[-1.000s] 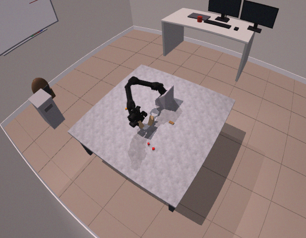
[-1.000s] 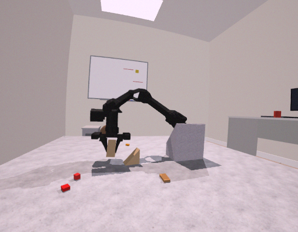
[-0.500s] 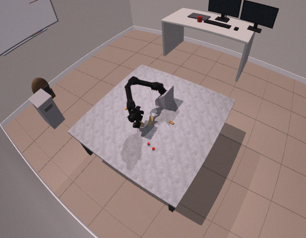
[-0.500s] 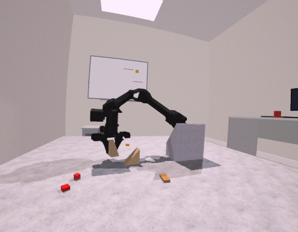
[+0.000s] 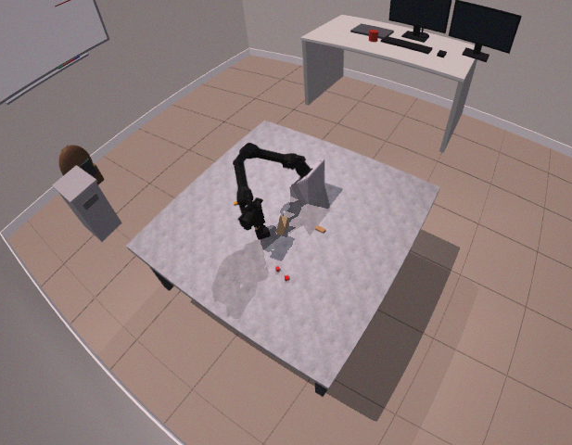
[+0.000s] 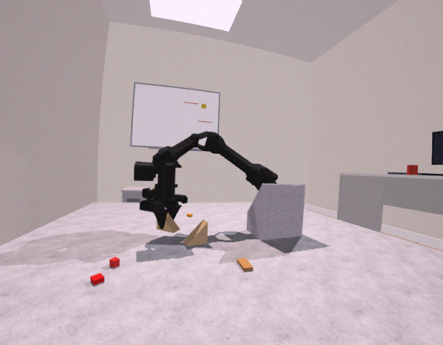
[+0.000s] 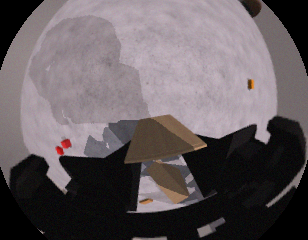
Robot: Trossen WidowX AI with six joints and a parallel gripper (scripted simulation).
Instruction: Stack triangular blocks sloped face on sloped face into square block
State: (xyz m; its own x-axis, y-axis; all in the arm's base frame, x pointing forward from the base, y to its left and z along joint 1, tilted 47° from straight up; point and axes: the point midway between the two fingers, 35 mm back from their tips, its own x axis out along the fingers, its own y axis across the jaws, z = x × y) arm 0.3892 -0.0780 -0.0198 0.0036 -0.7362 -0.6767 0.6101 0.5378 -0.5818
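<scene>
My gripper [image 6: 164, 219] [image 5: 263, 233] [image 7: 157, 135] is shut on a tan triangular block [image 6: 171, 225] [image 7: 161, 139] and holds it a little above the grey table [image 6: 325, 297] [image 5: 372, 248]. The second tan triangular block [image 6: 196, 234] [image 7: 169, 182] rests on the table with its slope facing up. In the exterior view it lies just right of the held block and apart from it. In the wrist view it shows just below the held block, between the fingers. In the top view I cannot tell the two blocks apart.
A large grey angular body [image 6: 277, 217] [image 5: 311, 187] stands at the arm's base behind the blocks. A small orange brick [image 6: 245, 264] [image 5: 320, 228] lies in front of it. Two red cubes [image 6: 114, 261] [image 6: 97, 278] [image 5: 277, 269] lie front left. A tiny orange piece [image 6: 189, 215] [image 7: 250, 83] lies farther back.
</scene>
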